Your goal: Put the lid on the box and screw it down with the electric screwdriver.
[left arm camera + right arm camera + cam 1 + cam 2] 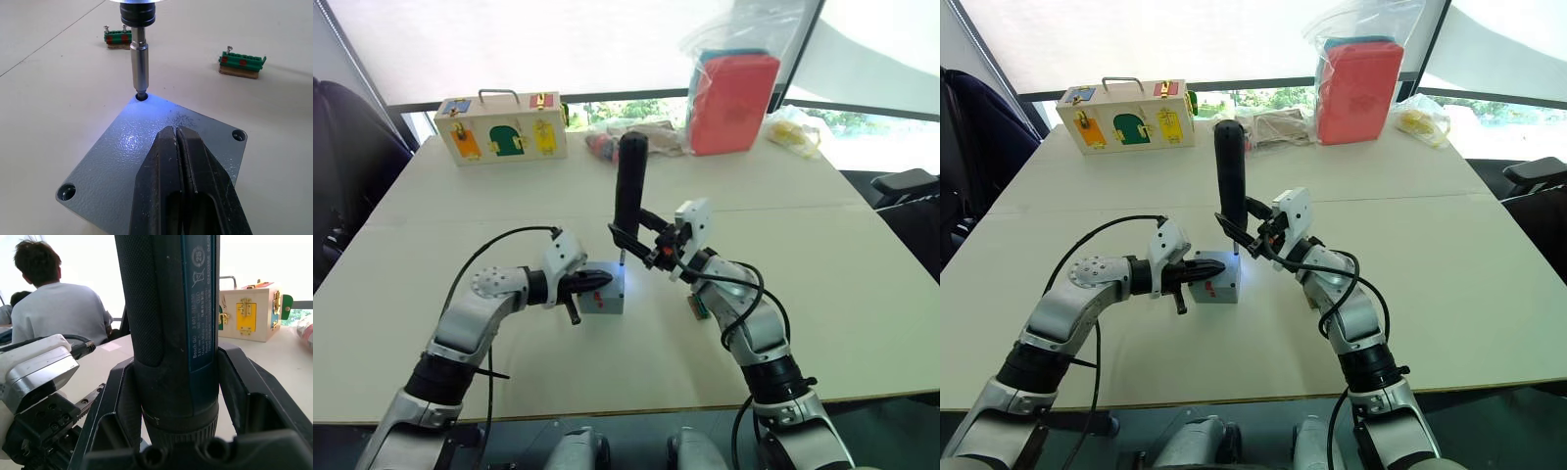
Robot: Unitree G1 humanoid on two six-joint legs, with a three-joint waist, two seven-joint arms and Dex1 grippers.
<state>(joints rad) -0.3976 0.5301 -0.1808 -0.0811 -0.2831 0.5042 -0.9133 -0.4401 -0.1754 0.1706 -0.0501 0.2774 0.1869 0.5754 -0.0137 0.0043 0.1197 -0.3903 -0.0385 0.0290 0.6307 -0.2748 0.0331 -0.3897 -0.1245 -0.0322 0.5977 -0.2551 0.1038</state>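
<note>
The grey box (605,302) stands mid-table with the lid (110,159) lying flat on top of it. My left gripper (599,281) is shut, and its fingers (195,181) rest on the lid's top. The electric screwdriver (629,186) stands upright with my right gripper (644,243) shut around its lower body, which the right wrist view shows between the fingers (120,396). Its metal bit (139,58) sits in the lid's far corner hole, and its light casts a blue glow on the lid.
Two small green blocks (242,62) lie on the table to the right of the box. A wooden case with colourful doors (501,127), a red pouch in a plastic bag (732,98) and other bags line the far edge. A person (54,308) sits away beyond the table.
</note>
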